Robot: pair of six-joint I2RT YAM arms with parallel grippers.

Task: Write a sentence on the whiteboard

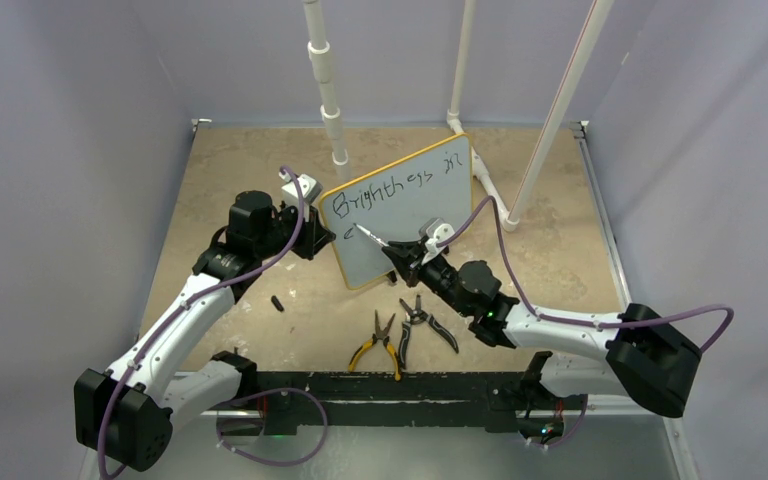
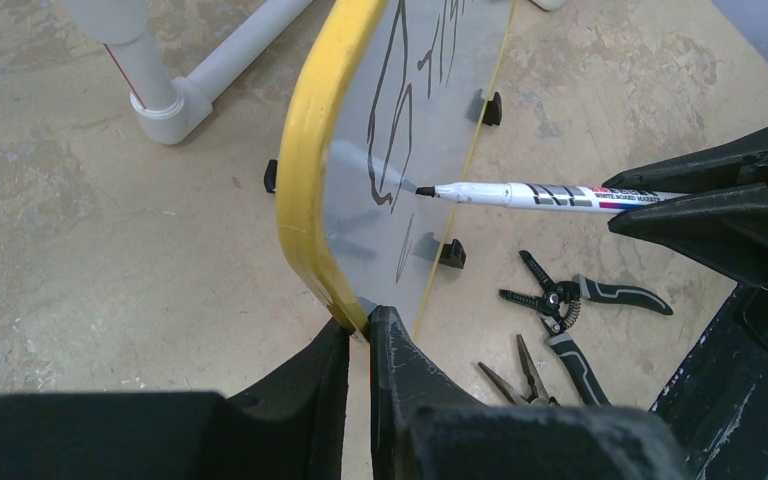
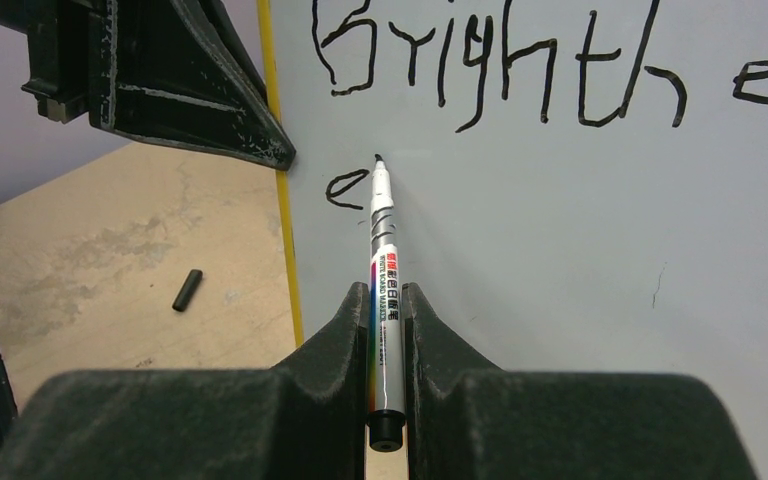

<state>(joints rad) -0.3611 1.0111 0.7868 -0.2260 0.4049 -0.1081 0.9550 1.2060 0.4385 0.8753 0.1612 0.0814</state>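
Whiteboard [image 1: 415, 215] stands propped at frame centre; looks light, stiff, slick-faced, so grip the yellow rim [image 2: 305, 180], where left gripper [image 2: 360, 325] pinches it. Right gripper [image 3: 387, 300] pinches marker [image 3: 384, 255], tip at second line.

Overhead view wide; wrist views close, share whiteboard [image 1: 410, 205].

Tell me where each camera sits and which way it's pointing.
Top external: above and behind the arms, looking down on the table; both arms show, flanking the whiteboard.
Left wrist: on the left arm, facing along the left end effector, shut on the board's yellow rim.
Right wrist: on the right arm, facing along the right end effector, shut on the marker, toward the writing.
Shared: both wrist views show marker and whiteboard.
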